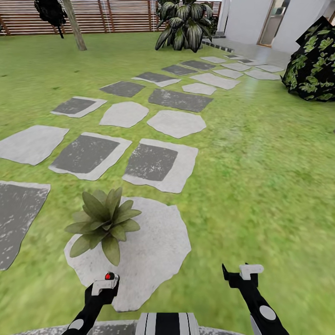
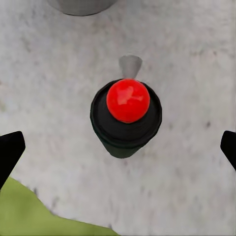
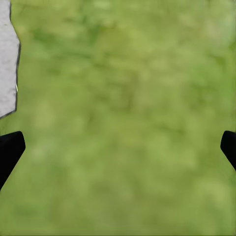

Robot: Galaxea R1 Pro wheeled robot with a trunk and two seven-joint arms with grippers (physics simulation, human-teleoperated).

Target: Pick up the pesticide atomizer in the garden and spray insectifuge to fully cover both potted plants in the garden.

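Observation:
The pesticide atomizer (image 2: 126, 118) stands upright on a pale stepping stone (image 1: 153, 251). I look straight down on its red spray head and dark body, and the red tip (image 1: 110, 276) peeks out at my left gripper (image 1: 105, 284). That left gripper (image 2: 118, 147) hangs above the bottle, open, with its fingertips (image 2: 10, 150) wide apart on either side and clear of it. One potted plant (image 1: 104, 222), a rosette of broad green leaves, sits on the same stone just beyond the left gripper. The second potted plant is out of view. My right gripper (image 1: 243, 271) is open over bare lawn (image 3: 128, 118).
Flat grey and pale stepping stones (image 1: 160, 163) run across the lawn towards a white building (image 1: 260, 23). A brown slatted fence (image 1: 116, 16), a tree trunk (image 1: 74, 25) and a big dark-leaved plant (image 1: 184, 25) stand at the back. A dark bush (image 1: 314, 65) is at the right.

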